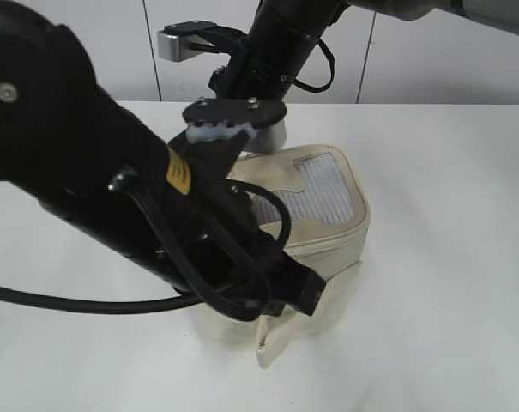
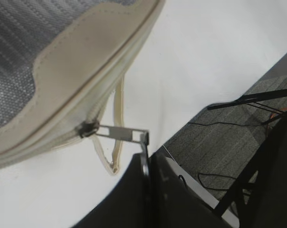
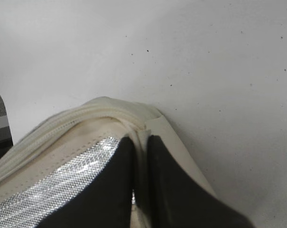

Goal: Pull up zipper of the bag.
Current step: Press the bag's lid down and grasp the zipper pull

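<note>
the bag (image 1: 315, 219) sat mid-bench (image 1: 448, 257). the right claw (image 3: 141, 190) was clenched on its far lid edge, pinning it. the left claw (image 2: 147, 161) was clamped on the zipper (image 2: 88, 129) pull at the near right rim. best to draw steadily along the track, keeping the pull taut, not twisted.

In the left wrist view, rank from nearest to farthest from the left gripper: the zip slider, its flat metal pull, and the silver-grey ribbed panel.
Left gripper:
1. Metal pull, pinched at the fingertips, running left.
2. Zip slider, at the pull's far left end on the bag rim.
3. Ribbed panel, upper left on the lid.
</note>
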Controlling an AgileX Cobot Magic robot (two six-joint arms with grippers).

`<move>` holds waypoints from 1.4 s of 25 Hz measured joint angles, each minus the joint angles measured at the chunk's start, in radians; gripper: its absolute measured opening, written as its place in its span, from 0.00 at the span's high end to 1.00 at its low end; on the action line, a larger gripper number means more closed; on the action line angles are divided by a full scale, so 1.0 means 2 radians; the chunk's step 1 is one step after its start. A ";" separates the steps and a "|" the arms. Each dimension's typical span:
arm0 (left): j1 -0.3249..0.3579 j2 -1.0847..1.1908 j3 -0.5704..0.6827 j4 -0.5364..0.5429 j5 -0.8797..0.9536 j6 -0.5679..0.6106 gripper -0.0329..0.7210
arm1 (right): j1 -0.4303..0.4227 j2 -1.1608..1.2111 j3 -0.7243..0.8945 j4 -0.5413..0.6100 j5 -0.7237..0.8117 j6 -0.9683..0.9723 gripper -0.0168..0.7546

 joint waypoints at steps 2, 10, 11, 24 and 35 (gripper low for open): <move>-0.001 0.014 -0.007 -0.001 0.000 0.000 0.96 | 0.000 0.000 0.000 0.000 0.000 0.000 0.89; -0.018 0.045 -0.041 0.015 -0.006 0.006 0.96 | 0.000 0.000 0.000 0.000 0.000 0.000 0.89; -0.018 0.046 -0.042 0.018 -0.002 0.006 0.96 | 0.000 0.000 0.000 0.000 0.000 0.000 0.89; -0.030 0.042 -0.048 0.032 0.065 0.011 0.52 | 0.000 0.000 0.000 -0.004 0.000 0.021 0.82; -0.002 -0.035 -0.048 0.106 0.075 -0.004 0.26 | -0.003 -0.013 0.000 -0.012 -0.002 0.081 0.37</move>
